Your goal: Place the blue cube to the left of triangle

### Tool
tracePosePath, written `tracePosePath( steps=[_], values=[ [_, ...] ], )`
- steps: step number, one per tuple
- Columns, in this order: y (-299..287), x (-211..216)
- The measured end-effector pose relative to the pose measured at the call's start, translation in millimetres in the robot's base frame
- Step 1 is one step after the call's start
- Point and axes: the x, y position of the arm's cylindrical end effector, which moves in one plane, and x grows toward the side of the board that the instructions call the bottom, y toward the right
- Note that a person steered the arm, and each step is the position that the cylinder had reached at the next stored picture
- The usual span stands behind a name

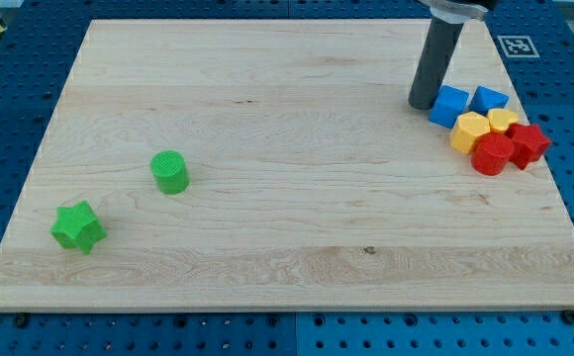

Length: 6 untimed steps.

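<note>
- Our blue cube [448, 105] sits just left of the blue triangle [488, 99], corner pointing down-view.
- My tip [422, 104] touches its left side; no gripper here.
- Wooden board [267, 198] left of the cube is wide open.

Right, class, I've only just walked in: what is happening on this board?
A robot arm's dark rod is pushing a blue cube across the wooden board. My tip sits against the cube's left side. The cube lies just left of the blue triangle, at the cluster of yellow and red blocks. Two green blocks lie far off at the view's left.
</note>
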Motion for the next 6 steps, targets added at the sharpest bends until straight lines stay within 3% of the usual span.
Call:
tracePosePath(
  steps=[4, 6],
  values=[
    [-3, 13],
    [-94, 1]
  ],
)
